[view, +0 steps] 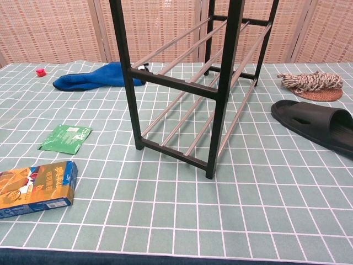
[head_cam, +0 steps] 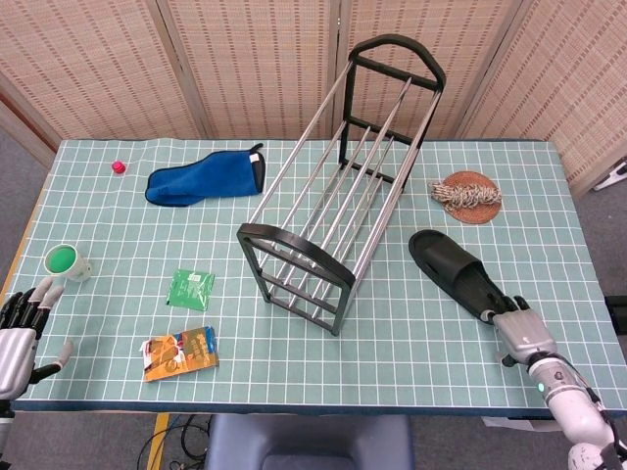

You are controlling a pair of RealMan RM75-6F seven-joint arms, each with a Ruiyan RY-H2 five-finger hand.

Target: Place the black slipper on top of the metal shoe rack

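Note:
The black slipper (head_cam: pixel 456 274) lies flat on the table to the right of the metal shoe rack (head_cam: pixel 338 176); it also shows at the right edge of the chest view as the slipper (view: pixel 315 125). The rack (view: pixel 182 83) stands tall in the table's middle with nothing on its top bars. My right hand (head_cam: pixel 517 331) sits at the slipper's near end, fingers reaching toward it; I see no grip on it. At the table's near left corner my left hand (head_cam: pixel 18 338) holds nothing, its fingers apart. Neither hand appears in the chest view.
A blue mitt (head_cam: pixel 206 179) and a small red object (head_cam: pixel 119 166) lie at the back left. A green-topped cup (head_cam: pixel 65 260), a green packet (head_cam: pixel 191 288) and a snack box (head_cam: pixel 179 352) are on the near left. A rope coil (head_cam: pixel 467 192) lies behind the slipper.

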